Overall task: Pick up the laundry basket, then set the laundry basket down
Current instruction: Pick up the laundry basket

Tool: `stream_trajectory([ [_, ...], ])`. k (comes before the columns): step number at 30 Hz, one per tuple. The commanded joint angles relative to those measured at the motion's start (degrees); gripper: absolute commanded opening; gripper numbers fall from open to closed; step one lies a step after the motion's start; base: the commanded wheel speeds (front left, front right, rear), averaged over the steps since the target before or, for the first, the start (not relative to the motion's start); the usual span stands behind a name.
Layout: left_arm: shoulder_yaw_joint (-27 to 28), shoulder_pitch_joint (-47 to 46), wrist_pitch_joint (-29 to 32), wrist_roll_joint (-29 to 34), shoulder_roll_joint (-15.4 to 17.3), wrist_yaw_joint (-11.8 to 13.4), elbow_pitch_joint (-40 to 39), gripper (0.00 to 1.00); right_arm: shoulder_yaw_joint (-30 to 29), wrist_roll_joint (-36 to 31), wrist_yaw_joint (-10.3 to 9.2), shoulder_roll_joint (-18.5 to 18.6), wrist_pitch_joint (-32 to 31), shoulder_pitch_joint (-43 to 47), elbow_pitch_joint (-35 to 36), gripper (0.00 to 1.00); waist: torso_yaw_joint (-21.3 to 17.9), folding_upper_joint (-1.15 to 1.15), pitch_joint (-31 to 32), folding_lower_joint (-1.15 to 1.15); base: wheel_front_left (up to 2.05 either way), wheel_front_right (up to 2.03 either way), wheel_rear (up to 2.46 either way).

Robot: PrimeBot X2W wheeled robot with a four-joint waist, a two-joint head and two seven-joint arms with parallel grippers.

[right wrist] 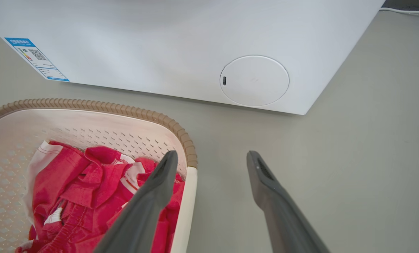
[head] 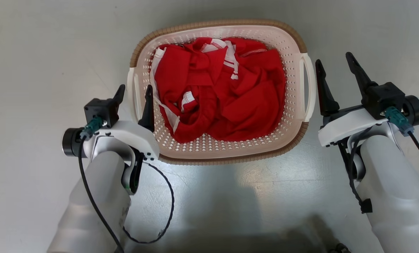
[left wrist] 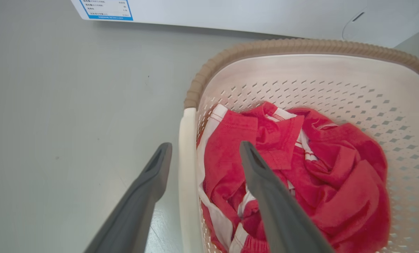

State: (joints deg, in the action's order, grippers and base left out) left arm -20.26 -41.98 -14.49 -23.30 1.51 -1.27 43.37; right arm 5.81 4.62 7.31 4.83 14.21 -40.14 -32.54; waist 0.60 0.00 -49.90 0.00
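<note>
Left wrist view: left gripper jaws wide, straddling the white left handle of the laundry basket, with one finger outside and one over the red clothes; not clamped. Head view: right gripper jaws also wide, just beside the right handle; can't tell if it straddles it. Basket sits on the floor, near the white washer. Expect it light: thin perforated plastic, soft cloth load. Walls will likely flex and the smooth handles may slip. You want both side handles, gripped mid-span and lifted level so it doesn't tilt.
</note>
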Motion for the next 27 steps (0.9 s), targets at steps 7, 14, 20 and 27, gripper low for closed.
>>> stream_trajectory([
  [7,1.6,-3.0,-0.5,-0.8,1.4,1.3,4.5,1.0,2.4,0.8,0.18,-1.1,0.8,0.7,0.6,1.0,-0.8,0.0,-1.6,0.0,0.0,0.0,0.0],
  [14,1.5,-4.5,-0.5,-1.4,1.4,1.4,7.8,1.0,3.7,1.1,0.18,-1.4,0.8,0.3,-1.3,1.0,-0.7,0.0,-2.7,0.0,0.0,0.0,0.0],
  [20,0.2,-5.5,-0.5,-2.9,1.4,1.1,10.2,1.0,3.8,1.3,0.18,-1.5,0.8,-0.7,-5.2,1.0,-0.5,0.0,-3.7,0.0,0.0,0.0,0.0],
  [27,-1.9,-7.1,-0.5,-4.4,1.4,1.6,12.2,1.0,5.1,2.0,0.18,-1.7,0.8,-2.6,-9.7,1.0,-0.1,0.0,-5.0,0.0,0.0,0.0,0.0],
])
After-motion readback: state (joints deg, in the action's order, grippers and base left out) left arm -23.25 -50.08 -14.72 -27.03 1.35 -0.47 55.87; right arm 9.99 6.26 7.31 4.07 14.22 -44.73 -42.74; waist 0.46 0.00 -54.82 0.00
